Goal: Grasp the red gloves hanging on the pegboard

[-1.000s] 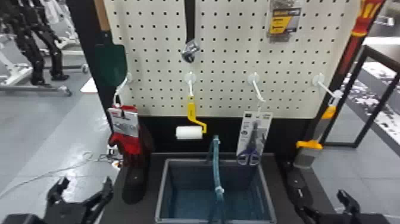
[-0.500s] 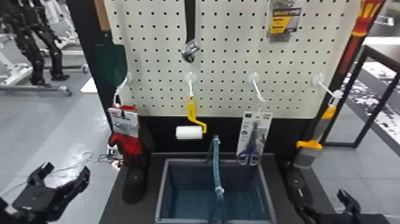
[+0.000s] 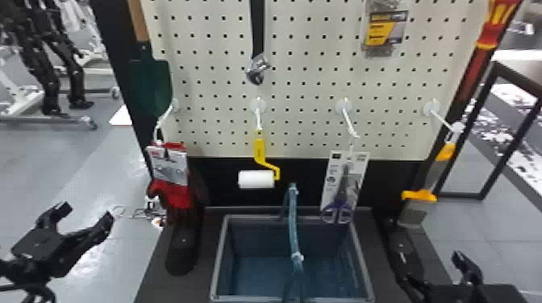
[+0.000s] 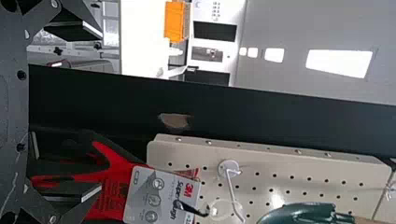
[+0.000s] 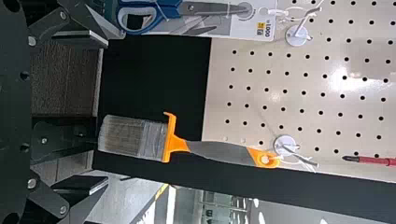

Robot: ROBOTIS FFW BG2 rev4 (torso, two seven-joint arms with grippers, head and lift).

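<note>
Left jaws wide, empty, apart from red gloves [image 3: 171,195] on pegboard [image 3: 306,80], right jaws wide, empty

The red gloves [image 3: 171,189], red and black with a grey card on top, hang from the leftmost white hook [image 3: 163,121] of the pegboard [image 3: 306,72].

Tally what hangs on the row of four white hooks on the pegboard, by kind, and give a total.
red gloves, one carded pack: 1
paint roller: 1
scissors, in their pack: 1
paintbrush: 1
Total: 4
</note>
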